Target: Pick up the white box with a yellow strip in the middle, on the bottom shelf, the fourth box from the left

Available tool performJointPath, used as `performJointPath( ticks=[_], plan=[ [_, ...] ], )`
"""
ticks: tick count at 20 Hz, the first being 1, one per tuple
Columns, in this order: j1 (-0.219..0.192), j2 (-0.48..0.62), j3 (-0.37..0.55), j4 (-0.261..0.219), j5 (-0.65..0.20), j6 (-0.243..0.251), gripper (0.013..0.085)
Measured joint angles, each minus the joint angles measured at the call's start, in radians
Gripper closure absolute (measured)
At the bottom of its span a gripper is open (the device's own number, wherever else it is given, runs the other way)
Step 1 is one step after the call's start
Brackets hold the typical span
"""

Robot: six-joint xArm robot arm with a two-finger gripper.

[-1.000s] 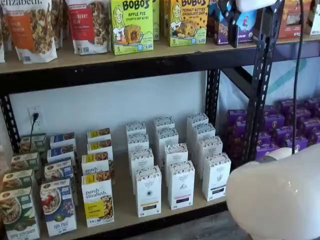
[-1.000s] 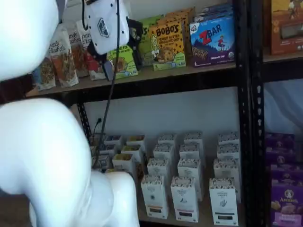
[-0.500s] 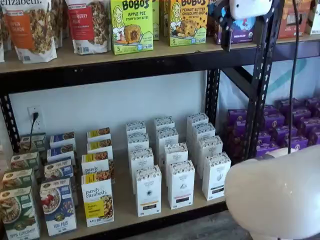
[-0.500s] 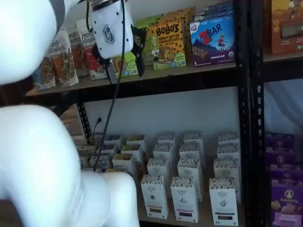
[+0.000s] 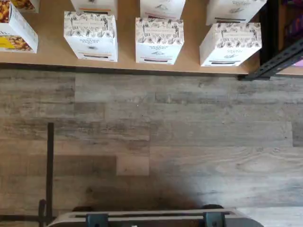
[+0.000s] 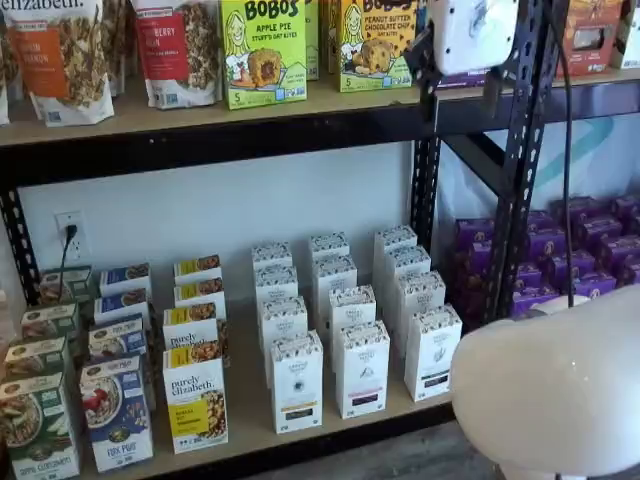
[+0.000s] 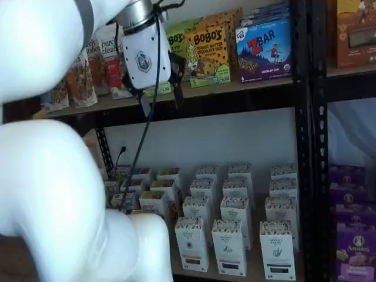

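Hand [image 7: 160, 101] spread, up by Bobo's boxes [image 7: 208, 56] | white box with a yellow strip [image 6: 297, 382] unobstructed

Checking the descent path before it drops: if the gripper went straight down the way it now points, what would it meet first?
Probably bare wood floor in front of the bottom shelf, not a box. The gripper hangs high, jaws open; depth is uncertain.

White box with a yellow strip [image 6: 297, 381]: tall narrow white carton, dark-speckled band at top, small round emblem mid-face, short yellowish-and-dark strip low on the front. Upright, face forward, front of its file. Stands at the front edge of the bottom shelf [image 6: 250, 415], a light tan wooden board with a black front rail, just beside a like white carton.
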Motion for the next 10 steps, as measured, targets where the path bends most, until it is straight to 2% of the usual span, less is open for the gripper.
performJointPath(
  ticks=[5,10],
  plan=[
    [0.025,0.02,0.07,-0.001,-0.092,0.032,0.013],
    [0.058,0.044,0.142,-0.025,-0.191,0.076,0.013]
  ],
)
